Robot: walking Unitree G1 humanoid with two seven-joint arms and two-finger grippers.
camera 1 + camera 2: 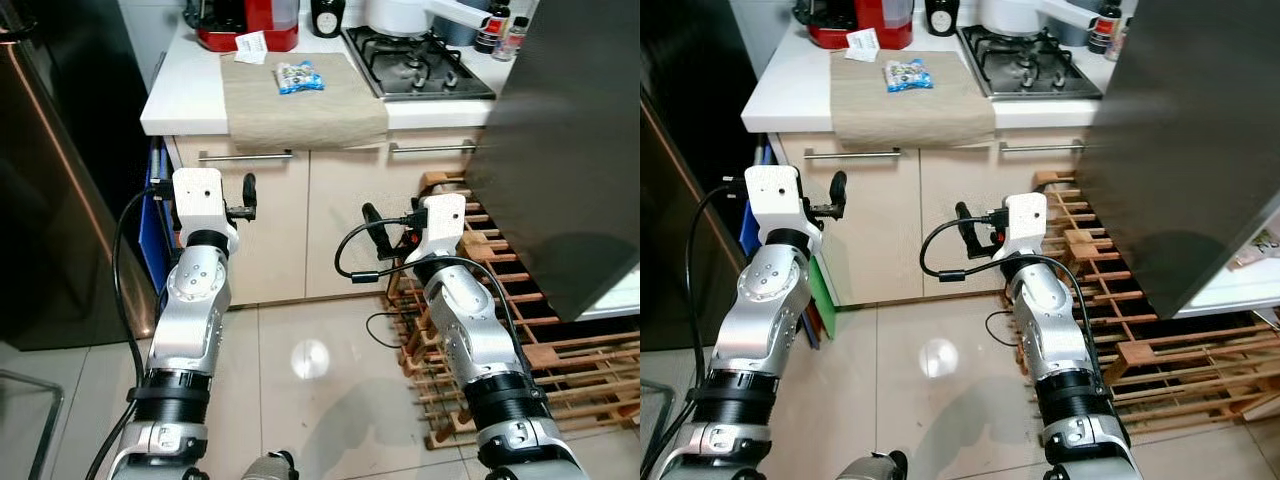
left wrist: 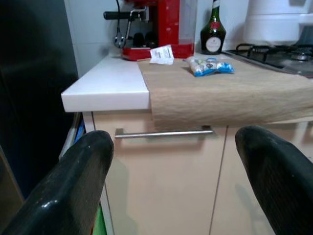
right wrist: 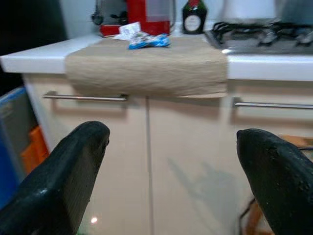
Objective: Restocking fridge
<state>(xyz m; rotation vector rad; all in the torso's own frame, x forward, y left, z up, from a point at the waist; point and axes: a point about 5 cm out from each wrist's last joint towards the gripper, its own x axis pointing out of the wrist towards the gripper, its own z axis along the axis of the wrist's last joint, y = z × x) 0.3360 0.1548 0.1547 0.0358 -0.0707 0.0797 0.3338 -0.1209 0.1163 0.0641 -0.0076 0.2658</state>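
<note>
Restocking looks barely begun: the blue packet (image 1: 299, 77) lies on the counter (image 1: 190, 97) at twelve o'clock, while the left gripper (image 2: 176, 161) and right gripper (image 3: 171, 161) both gape wide, empty.

Floor: pale glossy tiles (image 1: 300, 340), with one round light reflection (image 1: 310, 357).
Counter: white worktop (image 1: 185, 95), partly covered by a beige cloth (image 1: 300, 100) hanging over the front edge.
Cabinets: cream doors (image 1: 255, 225) with horizontal metal bar handles (image 1: 245, 156).
Hob: gas hob (image 1: 415, 62) set into the worktop.
Rack: wooden wine rack (image 1: 560, 350) on the floor, right of the cabinets.
Left side: dark tall appliance (image 1: 50, 200).
</note>
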